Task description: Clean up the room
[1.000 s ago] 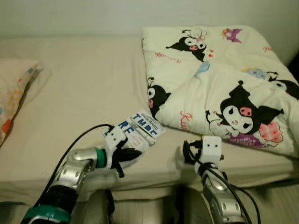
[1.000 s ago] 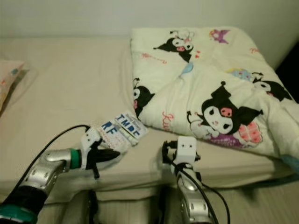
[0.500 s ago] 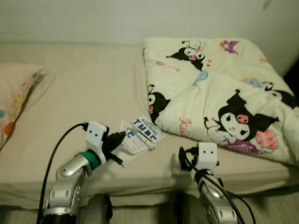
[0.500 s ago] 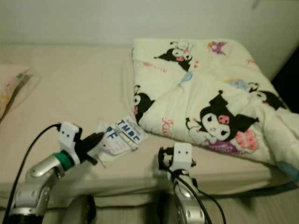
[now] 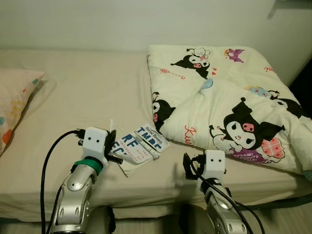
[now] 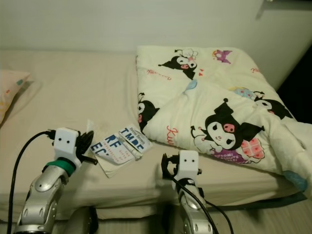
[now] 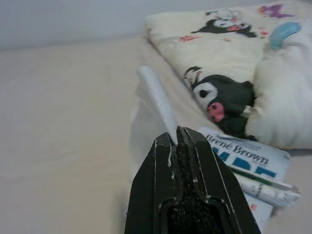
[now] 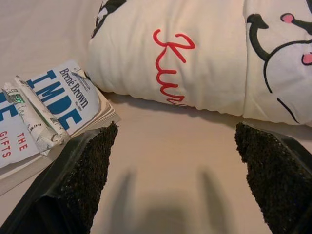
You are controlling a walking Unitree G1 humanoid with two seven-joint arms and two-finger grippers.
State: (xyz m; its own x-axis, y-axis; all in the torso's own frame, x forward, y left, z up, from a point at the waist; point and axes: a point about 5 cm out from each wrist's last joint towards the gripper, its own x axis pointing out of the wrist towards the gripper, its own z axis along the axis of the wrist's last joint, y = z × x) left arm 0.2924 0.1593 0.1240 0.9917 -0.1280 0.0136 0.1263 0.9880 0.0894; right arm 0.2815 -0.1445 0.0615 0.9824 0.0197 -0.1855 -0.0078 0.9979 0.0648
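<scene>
Left eye view | book (image 5: 141, 145) lies lower centre on bed (image 5: 83, 92), beside folded blanket (image 5: 224, 102) | left gripper (image 7: 178, 141) fingers pinched on white sheet (image 7: 157, 100) | right gripper (image 8: 175, 161) spread wide, empty | tidying judged barely begun

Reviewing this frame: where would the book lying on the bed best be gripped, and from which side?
Probably its near edge. The book lies flat on the bed, its far corner close under the folded quilt, with a rolled paper lying across the cover. The left hand, shut on a thin sheet, is beside it; the open right hand could slide in low.
</scene>
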